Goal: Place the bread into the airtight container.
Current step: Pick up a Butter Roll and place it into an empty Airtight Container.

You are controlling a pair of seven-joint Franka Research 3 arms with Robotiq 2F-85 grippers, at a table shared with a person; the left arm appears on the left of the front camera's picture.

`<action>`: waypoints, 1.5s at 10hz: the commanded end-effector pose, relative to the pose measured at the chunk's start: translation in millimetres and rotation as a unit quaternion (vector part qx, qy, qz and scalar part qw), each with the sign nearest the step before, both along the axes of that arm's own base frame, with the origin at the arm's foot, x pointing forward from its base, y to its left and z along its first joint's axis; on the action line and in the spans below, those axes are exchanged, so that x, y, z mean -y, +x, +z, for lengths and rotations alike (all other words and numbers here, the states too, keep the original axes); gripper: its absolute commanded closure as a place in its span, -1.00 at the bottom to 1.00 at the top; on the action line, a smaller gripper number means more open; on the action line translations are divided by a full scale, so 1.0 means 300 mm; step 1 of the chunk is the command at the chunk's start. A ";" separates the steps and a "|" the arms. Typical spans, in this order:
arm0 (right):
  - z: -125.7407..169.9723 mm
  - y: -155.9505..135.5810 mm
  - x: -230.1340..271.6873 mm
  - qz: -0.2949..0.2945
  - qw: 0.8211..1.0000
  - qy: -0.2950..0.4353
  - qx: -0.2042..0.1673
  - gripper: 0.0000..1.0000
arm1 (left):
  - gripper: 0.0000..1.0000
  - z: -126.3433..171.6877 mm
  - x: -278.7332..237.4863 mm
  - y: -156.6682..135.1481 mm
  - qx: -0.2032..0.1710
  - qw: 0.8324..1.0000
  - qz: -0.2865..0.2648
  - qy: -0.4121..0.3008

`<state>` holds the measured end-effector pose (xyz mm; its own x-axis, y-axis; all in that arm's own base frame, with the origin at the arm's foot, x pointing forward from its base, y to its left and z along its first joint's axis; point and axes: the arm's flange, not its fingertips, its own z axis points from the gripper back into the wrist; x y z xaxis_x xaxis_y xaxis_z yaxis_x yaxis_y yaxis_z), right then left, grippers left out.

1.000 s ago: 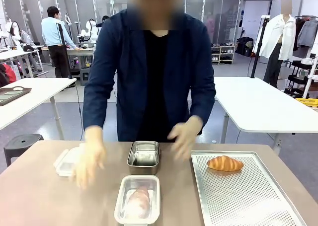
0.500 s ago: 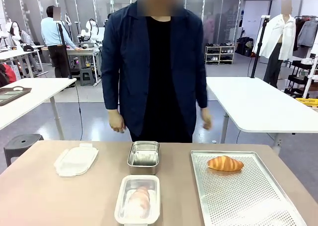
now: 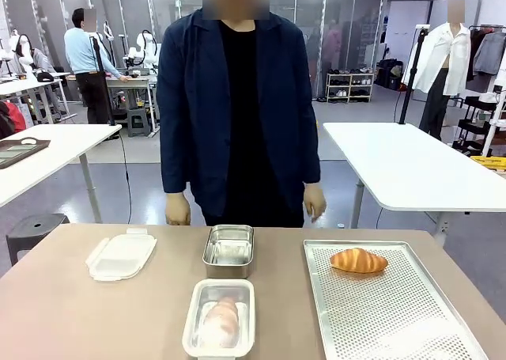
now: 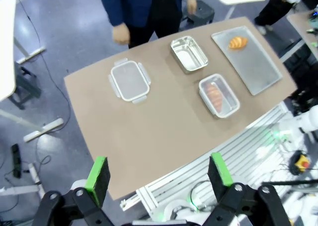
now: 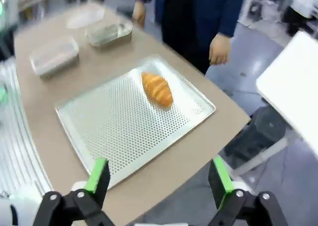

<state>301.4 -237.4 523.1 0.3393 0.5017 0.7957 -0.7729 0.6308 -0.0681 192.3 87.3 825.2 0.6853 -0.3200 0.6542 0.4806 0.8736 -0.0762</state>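
A golden croissant [image 3: 358,259] lies at the far end of a perforated metal tray [image 3: 379,312] on the right of the table. A clear plastic container [image 3: 220,327] at the front middle holds a pale pinkish roll. Its white clip lid [image 3: 120,255] lies loose at the left. My left gripper [image 4: 158,172] hangs open high above the table's edge, far from the clear container [image 4: 218,95]. My right gripper [image 5: 158,176] is open too, above the near side of the tray [image 5: 124,126], with the croissant [image 5: 157,88] ahead of it.
An empty steel box [image 3: 228,249] stands behind the clear container. A person stands at the far side, one hand [image 3: 177,209] and the other hand [image 3: 315,202] hanging off the table. Bare brown tabletop [image 3: 63,312] lies at the front left.
The person has let go of the lid, pulled both hands back from the table and straightened up. The containers, tray and croissant have not moved.
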 end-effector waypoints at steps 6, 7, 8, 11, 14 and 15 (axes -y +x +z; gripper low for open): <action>0.108 0.568 -0.679 0.216 0.918 -0.331 -0.025 -1.00 | -1.00 0.001 0.001 -0.002 0.002 1.000 -0.007 0.001; 0.065 0.609 -0.745 0.220 0.910 -0.351 -0.024 -1.00 | -1.00 0.001 0.001 -0.002 0.002 1.000 -0.007 0.001; 0.011 0.651 -0.788 0.231 0.908 -0.348 -0.036 -1.00 | -1.00 0.001 0.001 -0.002 0.002 1.000 -0.007 0.001; -0.150 0.712 -0.857 0.227 0.907 -0.347 -0.077 -1.00 | -1.00 0.001 0.001 -0.002 0.002 1.000 -0.007 0.001; -0.145 0.704 -0.844 0.249 0.904 -0.342 -0.058 -1.00 | -1.00 0.001 0.001 -0.002 0.002 1.000 -0.007 0.001; -0.145 0.704 -0.844 0.249 0.904 -0.342 -0.058 -1.00 | -1.00 0.001 0.001 -0.002 0.002 1.000 -0.007 0.001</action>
<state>514.2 16.1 474.8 0.0151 0.9777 0.2093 -0.9769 0.0590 -0.2053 192.5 87.1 825.2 0.6856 -0.3202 0.6538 0.4807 0.8736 -0.0761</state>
